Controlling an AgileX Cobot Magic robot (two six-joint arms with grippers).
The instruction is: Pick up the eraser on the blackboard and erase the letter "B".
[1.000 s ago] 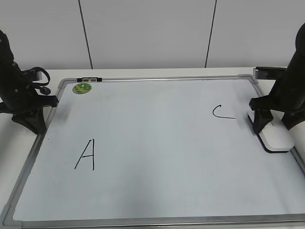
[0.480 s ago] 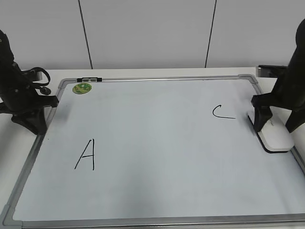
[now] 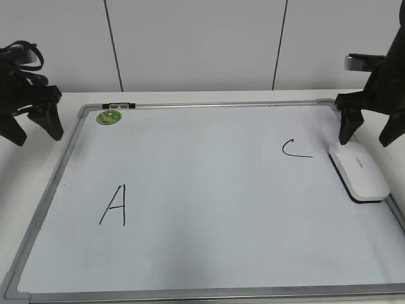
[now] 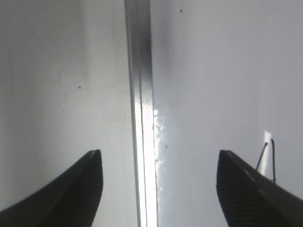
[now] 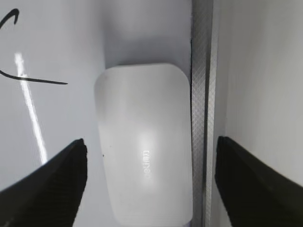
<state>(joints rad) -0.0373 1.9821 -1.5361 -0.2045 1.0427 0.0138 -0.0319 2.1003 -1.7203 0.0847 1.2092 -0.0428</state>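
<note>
Eraser (image 3: 359, 171) lies untouched at the blackboard's (image 3: 209, 104) right edge beside the "C" (image 3: 295, 149), both grippers (image 3: 366, 132) (image 3: 33, 130) hover spread and empty, and no "B" shows, so erasing looks done.
</note>
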